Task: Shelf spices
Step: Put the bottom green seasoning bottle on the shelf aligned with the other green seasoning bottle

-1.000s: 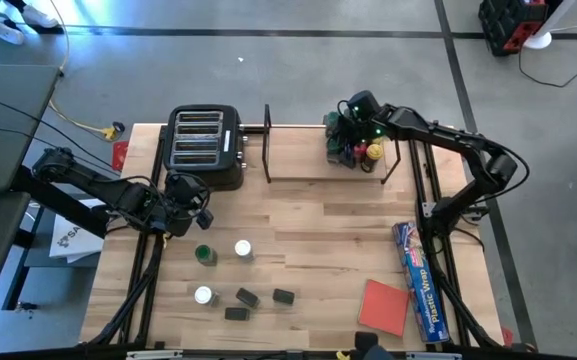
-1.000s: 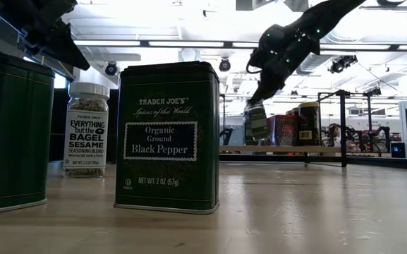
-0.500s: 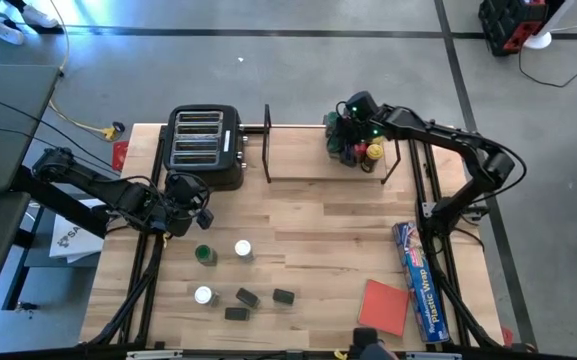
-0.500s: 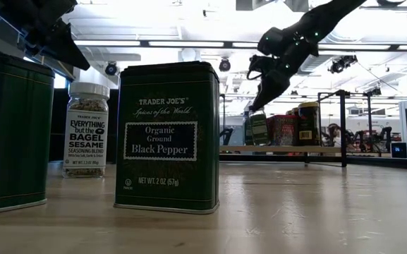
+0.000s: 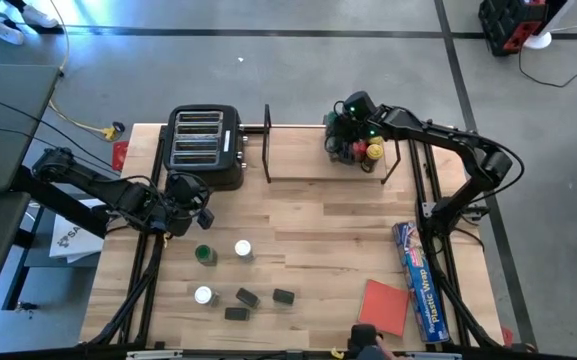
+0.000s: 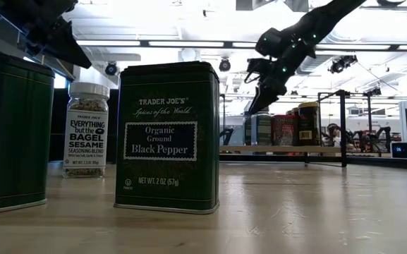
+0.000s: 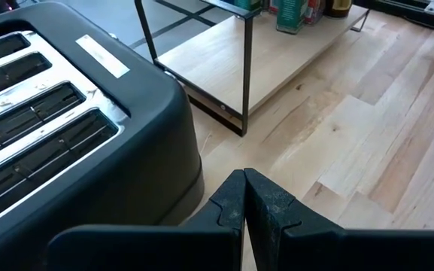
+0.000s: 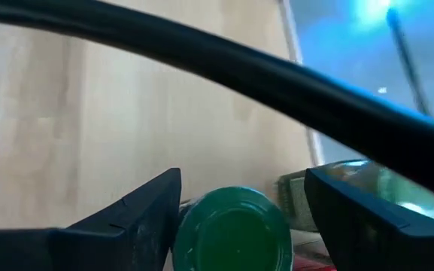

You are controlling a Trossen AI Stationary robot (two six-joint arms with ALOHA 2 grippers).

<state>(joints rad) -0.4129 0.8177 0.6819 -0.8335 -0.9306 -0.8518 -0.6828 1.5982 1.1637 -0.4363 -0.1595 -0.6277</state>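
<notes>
Only the right wrist view shows the right end effector spread wide, empty, above a green-lidded jar. Left end effector closed, empty.

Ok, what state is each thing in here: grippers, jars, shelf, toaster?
Right gripper: open, above a green-lidded jar on the shelf.
Left gripper: shut, empty, beside the toaster.
Jars on the shelf: upright, grouped at one end.
Black pepper tin: upright on the table.
Toaster: slots empty.
</notes>
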